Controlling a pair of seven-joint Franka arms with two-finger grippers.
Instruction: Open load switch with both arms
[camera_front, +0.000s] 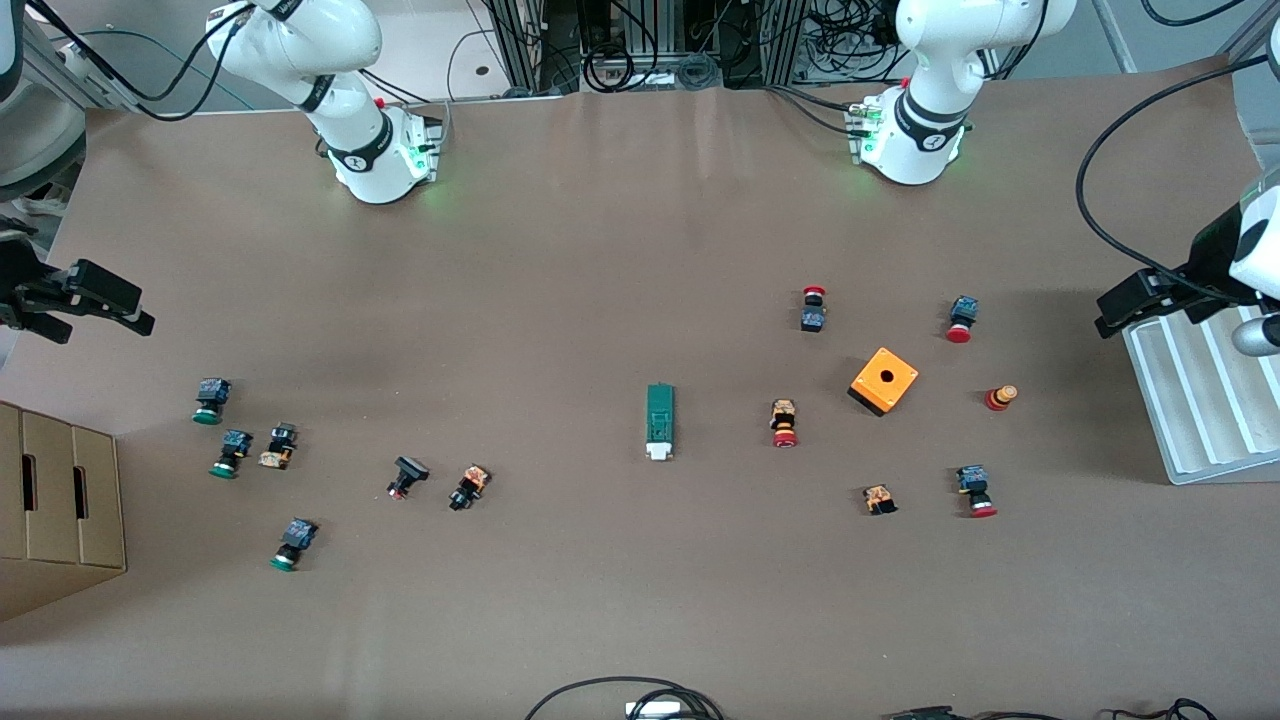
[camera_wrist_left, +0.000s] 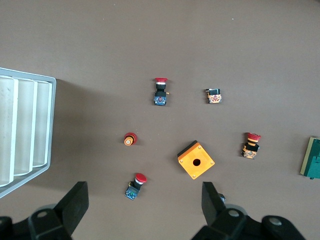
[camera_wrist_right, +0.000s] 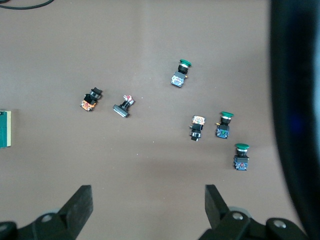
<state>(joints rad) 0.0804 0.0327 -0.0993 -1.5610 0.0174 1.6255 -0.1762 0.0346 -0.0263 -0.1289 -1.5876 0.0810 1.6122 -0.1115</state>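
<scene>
Nearest the camera, green-capped push button. Mid-table, with bare brown tabletop all round: slim dark-green load switch. Raised at opposite table ends, fingers spread, gripping nothing: left gripper, right gripper.

Both arms are glossy white with rounded joints, black bands and small green lights at their bases. Black cables trail from them. The left gripper and right gripper have black, wedge-shaped fingers on black bodies.
</scene>
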